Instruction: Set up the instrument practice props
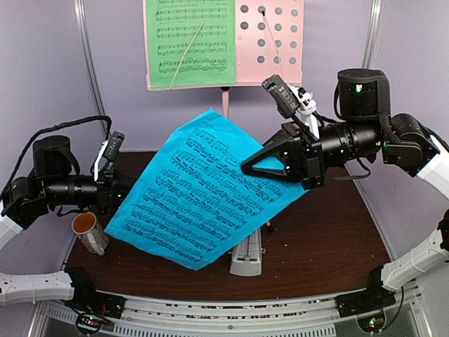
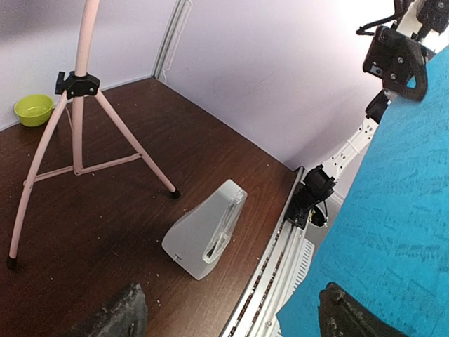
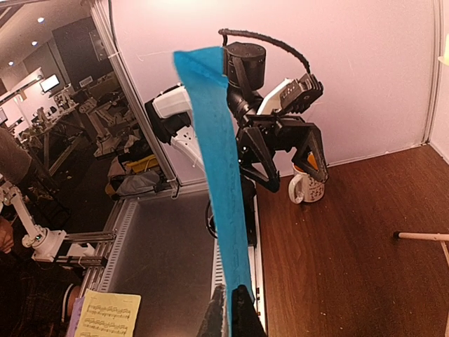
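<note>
The pink music stand's perforated desk [image 1: 270, 42] stands at the back, with the green sheet [image 1: 188, 42] on its left half. My right gripper [image 1: 247, 167] is shut on the blue sheet [image 1: 200, 189] and holds it tilted in the air over the table. The right wrist view shows the sheet edge-on [image 3: 214, 140] between the closed fingertips [image 3: 228, 312]. My left gripper [image 1: 118, 191] is open at the sheet's left edge. In the left wrist view the sheet [image 2: 393, 210] lies against its right finger [image 2: 351, 316]. The metronome [image 2: 207, 228] stands on the table, half hidden under the sheet [image 1: 247, 258].
A white patterned mug [image 1: 89, 232] stands at the left front, near the left arm. The stand's tripod legs [image 2: 77, 140] spread over the back of the table. A lime-green bowl [image 2: 33, 109] sits by the back wall. A yellow music sheet [image 3: 105, 316] lies off the table.
</note>
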You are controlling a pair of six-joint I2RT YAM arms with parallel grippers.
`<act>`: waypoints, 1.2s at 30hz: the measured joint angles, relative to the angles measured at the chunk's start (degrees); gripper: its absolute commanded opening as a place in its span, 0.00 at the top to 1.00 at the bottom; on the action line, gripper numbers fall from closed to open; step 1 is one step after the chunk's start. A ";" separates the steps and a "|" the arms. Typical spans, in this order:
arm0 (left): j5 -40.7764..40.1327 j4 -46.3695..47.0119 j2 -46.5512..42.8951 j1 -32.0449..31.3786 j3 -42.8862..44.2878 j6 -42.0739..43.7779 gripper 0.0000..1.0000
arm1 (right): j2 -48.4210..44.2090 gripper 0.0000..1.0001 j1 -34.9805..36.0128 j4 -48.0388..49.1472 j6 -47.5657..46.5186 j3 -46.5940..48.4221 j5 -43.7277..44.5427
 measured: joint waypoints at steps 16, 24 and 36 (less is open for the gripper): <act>6.56 10.38 -1.40 -9.79 -7.30 -3.52 0.25 | -1.64 1.00 -4.11 1.51 6.25 4.35 -7.39; 7.32 12.09 4.00 -17.62 -5.88 -1.81 0.29 | -1.70 1.00 -7.06 6.67 11.93 4.26 -11.06; 9.86 15.69 4.31 -19.69 -5.01 -1.70 0.30 | -2.16 1.00 -8.72 11.65 16.90 1.90 -13.70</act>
